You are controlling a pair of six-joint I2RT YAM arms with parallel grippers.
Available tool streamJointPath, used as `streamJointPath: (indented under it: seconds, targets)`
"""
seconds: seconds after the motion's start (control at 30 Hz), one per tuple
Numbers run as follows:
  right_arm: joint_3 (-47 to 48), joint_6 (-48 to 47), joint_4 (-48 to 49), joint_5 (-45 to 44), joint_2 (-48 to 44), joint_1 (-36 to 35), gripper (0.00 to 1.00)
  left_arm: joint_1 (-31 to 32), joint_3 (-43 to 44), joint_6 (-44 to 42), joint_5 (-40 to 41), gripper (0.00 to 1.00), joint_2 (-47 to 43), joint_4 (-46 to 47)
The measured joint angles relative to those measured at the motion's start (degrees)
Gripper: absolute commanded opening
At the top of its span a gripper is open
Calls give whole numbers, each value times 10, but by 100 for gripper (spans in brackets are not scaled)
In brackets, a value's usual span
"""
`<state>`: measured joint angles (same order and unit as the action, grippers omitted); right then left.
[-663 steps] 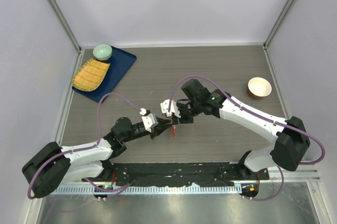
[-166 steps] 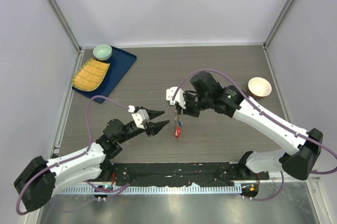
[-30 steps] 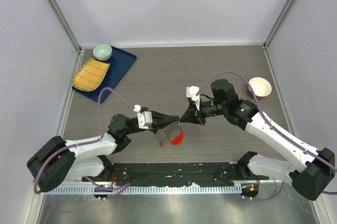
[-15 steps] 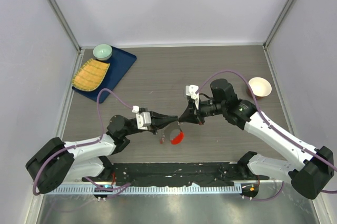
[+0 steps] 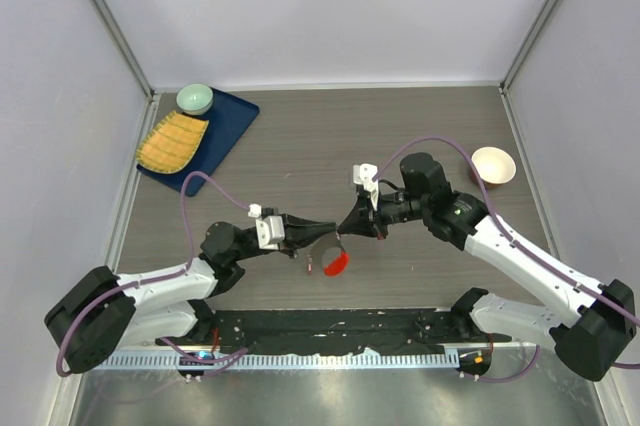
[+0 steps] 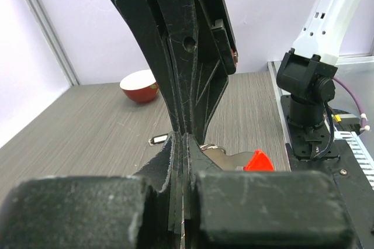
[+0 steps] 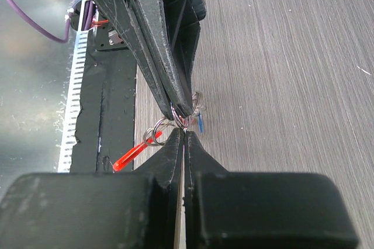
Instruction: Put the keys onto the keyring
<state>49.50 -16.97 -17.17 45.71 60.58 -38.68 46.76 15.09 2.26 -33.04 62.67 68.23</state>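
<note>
The left gripper is clenched tight and reaches in from the lower left of the top view. Its tips meet those of the right gripper nose to nose, just below the middle of the frame. The right gripper is pinched shut too.

The keyring sits exactly at that meeting point. In the right wrist view its thin wire loops stick out on both sides of the left gripper's tips, so that gripper has them nipped. The right gripper's tips touch the same cluster from below in that frame. Whether they also grip a loop cannot be told.

The red tag hangs from the loops, just below the joined tips in the top view. The blue tag is right beside the tips in the right wrist view.

Counted:
- Two grippers, one keyring, one red tag and one blue tag.
- One key, a slim sliver just left of the red tag. A second cannot be made out.
- Two bowls on the table. The pale green bowl is at the upper left and the red-and-white bowl is at the right.
- One blue tray under the green bowl, also carrying one yellow ridged mat.
</note>
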Motion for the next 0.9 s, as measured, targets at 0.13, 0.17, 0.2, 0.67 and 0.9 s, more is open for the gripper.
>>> streamJointPath:
  seconds: [0.13, 0.17, 0.2, 0.67, 0.9]
  targets:
    - [-1, 1, 2, 0, 0, 0, 6, 0, 0, 0, 0, 0, -3, -4]
    - [-2, 1, 3, 1, 1, 0, 6, 0, 0, 2, 0, 0, -3, -4]
    - [-2, 1, 5, 2, 2, 0, 6, 0, 0, 3, -1, 0, -3, -4]
    - [-17, 35, 32, 13, 60, 5, 24, -5, 0, 42, -6, 0, 42, -5]
    - [-67, 85, 105, -60, 60, 5, 29, -3, 13, 63, -10, 0, 50, 28]
